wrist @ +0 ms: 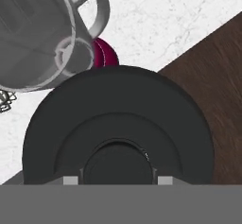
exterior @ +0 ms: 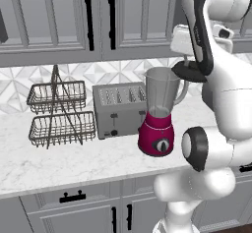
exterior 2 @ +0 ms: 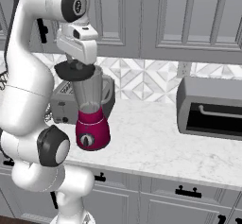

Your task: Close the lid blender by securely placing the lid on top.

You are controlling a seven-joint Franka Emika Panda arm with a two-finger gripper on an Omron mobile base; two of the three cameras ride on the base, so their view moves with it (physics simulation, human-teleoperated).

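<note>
The white marble counter carries a silver toaster, with the blender just beside it at 3 o'clock, jar mouth still open. The gripper has its fingers pinched on the black lid, held up at the jar rim, off toward the robot's side
</note>
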